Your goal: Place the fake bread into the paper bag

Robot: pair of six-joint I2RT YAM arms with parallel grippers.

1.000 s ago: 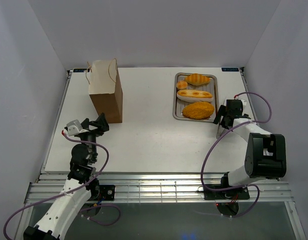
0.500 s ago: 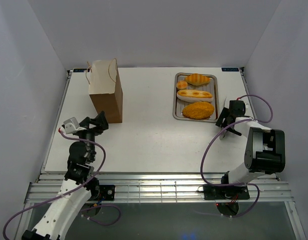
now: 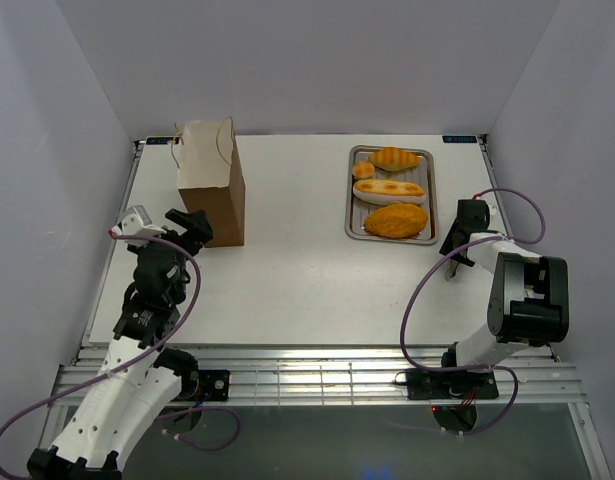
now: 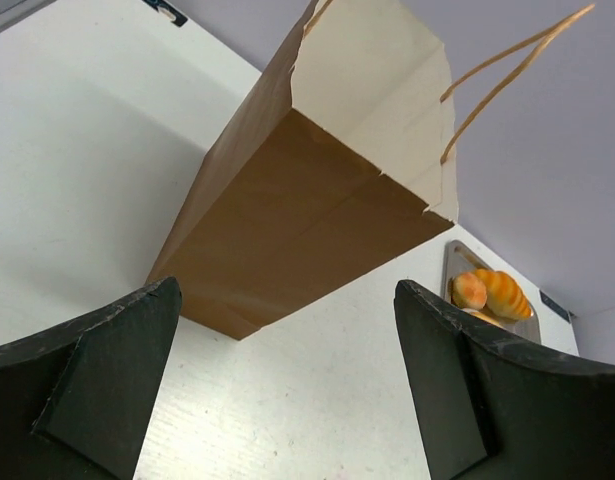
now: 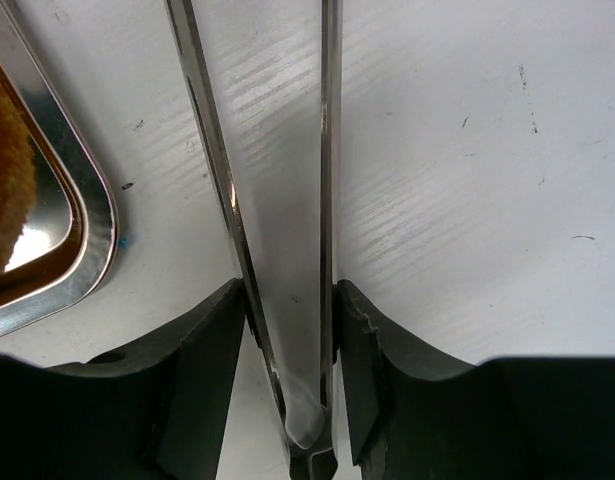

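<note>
Half-closed right hand (image 5: 292, 300) around tongs (image 5: 330, 150)

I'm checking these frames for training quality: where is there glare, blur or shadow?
Right wrist: glare streaks on the silver tongs and the steel tray rim. Left wrist: near end effector fingers dark and soft, paper bag sharp. Top external: even, soft light.
</note>
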